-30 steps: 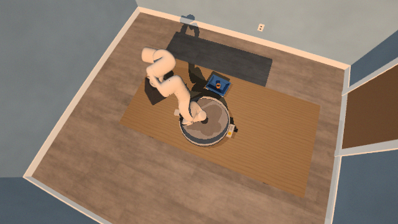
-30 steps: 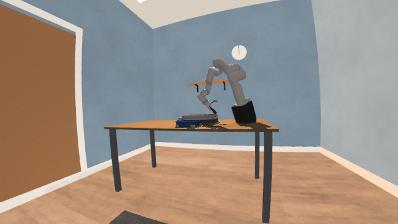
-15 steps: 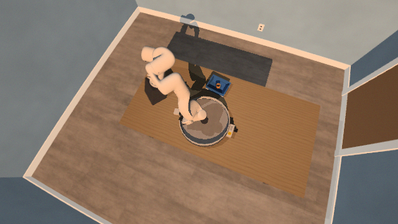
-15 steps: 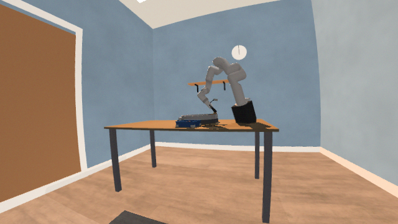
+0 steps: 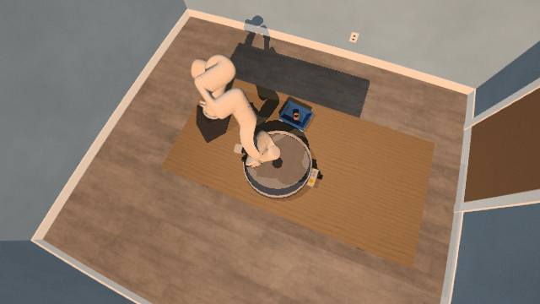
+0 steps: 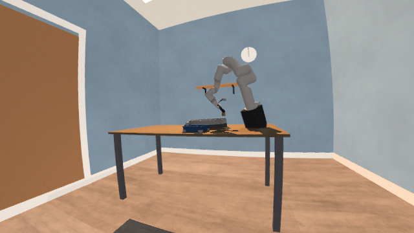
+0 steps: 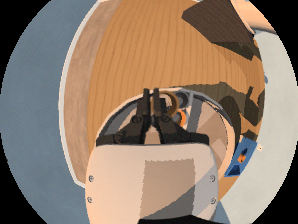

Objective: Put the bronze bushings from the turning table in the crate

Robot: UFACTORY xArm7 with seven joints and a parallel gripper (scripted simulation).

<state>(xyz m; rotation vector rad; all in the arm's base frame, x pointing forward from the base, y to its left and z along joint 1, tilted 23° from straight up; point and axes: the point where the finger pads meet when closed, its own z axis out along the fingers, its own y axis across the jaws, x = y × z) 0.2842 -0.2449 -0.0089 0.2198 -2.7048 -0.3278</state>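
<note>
A wooden table [image 5: 380, 190] carries everything. A round turning table [image 5: 295, 156] sits on it near the middle, and a blue crate [image 5: 306, 120] stands just beside the disc's rim on the side towards the back wall. One bronze bushing already lies in the crate [image 5: 295, 114]. The arm [image 5: 245, 118] reaches from its base over the edge of the disc nearest that base.

The pincer [image 6: 222, 111] hangs above the disc and does not touch it. Its fingers are pressed almost together on the wall of a small bronze bushing [image 6: 223, 114], which hangs at the tips, clear of the surface. In the wrist view the same bushing [image 7: 170, 102] shows as an orange ring right against the dark fingers.

What matters next is the direction. From the pincer, the crate [image 7: 241, 159] lies off to the right in the wrist view, across the disc and beyond its rim. The carry probably has to cross the disc sideways before lowering over the crate; I see a steel bushing on the disc from here
</note>
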